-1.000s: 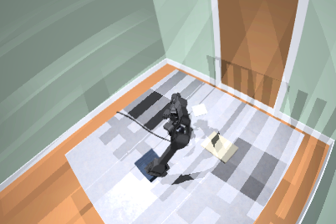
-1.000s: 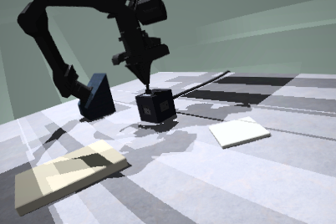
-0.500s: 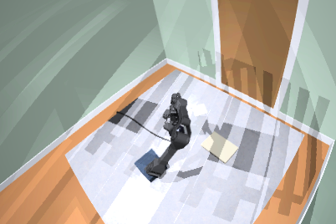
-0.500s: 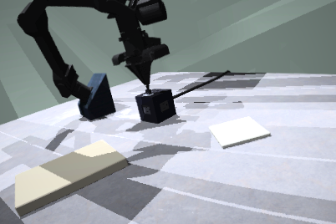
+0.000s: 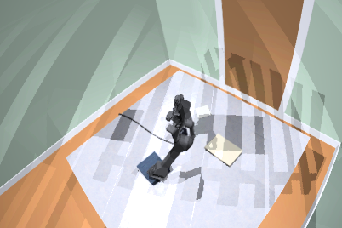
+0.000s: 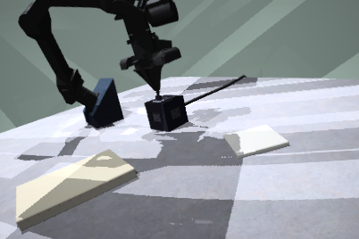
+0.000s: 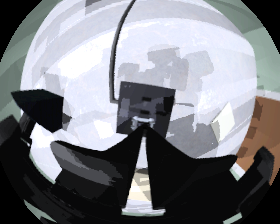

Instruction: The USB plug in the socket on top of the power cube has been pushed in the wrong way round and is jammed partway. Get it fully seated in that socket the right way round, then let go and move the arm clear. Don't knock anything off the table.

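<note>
in the exterior view, nearest at the lower left of the frame, a cream slab (image 6: 71, 184) lies flat on the grey-patched table top (image 6: 277, 193). a little farther back, right of centre, a smaller white slab (image 6: 255, 140) also lies flat, well apart from the first.

behind them, at the middle of the frame, sits the dark power cube (image 6: 167, 111). a thin black cable (image 6: 214, 90) runs from its right side toward the upper right. on the cube's top face a small usb plug (image 6: 157, 96) stands upright in the socket; how deep it sits is too small to tell. the gripper (image 6: 156, 89) points straight down onto it, its fingers clenched on the plug with only a narrow gap between them.

in the wrist view the two dark fingers converge toward the cube (image 7: 145, 106) at the centre of the frame, and the cable (image 7: 120, 36) curves away to the top.

to the left of the cube in the exterior view, the arm's blue base block (image 6: 104, 103) rests on the table. the black arm (image 6: 49, 45) rises from it, arches across the upper left of the frame and bends down to the cube.

the top view shows the arm (image 5: 179, 139) at centre, and the cream slab (image 5: 224, 149) to its right.
</note>
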`<control>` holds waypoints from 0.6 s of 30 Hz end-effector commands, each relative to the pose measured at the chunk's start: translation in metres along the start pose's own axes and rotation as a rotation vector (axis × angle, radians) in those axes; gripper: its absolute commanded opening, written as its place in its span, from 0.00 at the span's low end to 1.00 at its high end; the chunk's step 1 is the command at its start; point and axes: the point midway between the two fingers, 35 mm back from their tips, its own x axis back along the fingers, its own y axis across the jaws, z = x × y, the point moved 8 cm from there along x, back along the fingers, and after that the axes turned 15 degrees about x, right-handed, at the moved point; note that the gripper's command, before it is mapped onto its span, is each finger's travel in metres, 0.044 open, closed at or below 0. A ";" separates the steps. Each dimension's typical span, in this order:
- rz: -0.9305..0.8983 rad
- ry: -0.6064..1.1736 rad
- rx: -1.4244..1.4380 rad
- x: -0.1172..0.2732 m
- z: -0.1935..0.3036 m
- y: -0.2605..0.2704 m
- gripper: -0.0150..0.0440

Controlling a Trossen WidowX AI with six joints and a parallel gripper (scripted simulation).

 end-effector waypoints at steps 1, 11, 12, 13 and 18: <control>-0.002 0.004 0.000 -0.002 0.001 0.000 0.25; -0.002 0.004 0.000 -0.002 0.001 0.000 0.25; -0.002 0.004 0.000 -0.002 0.001 0.000 0.25; -0.002 0.004 0.000 -0.002 0.001 0.000 0.25; 0.000 0.000 0.000 0.000 0.000 0.000 0.30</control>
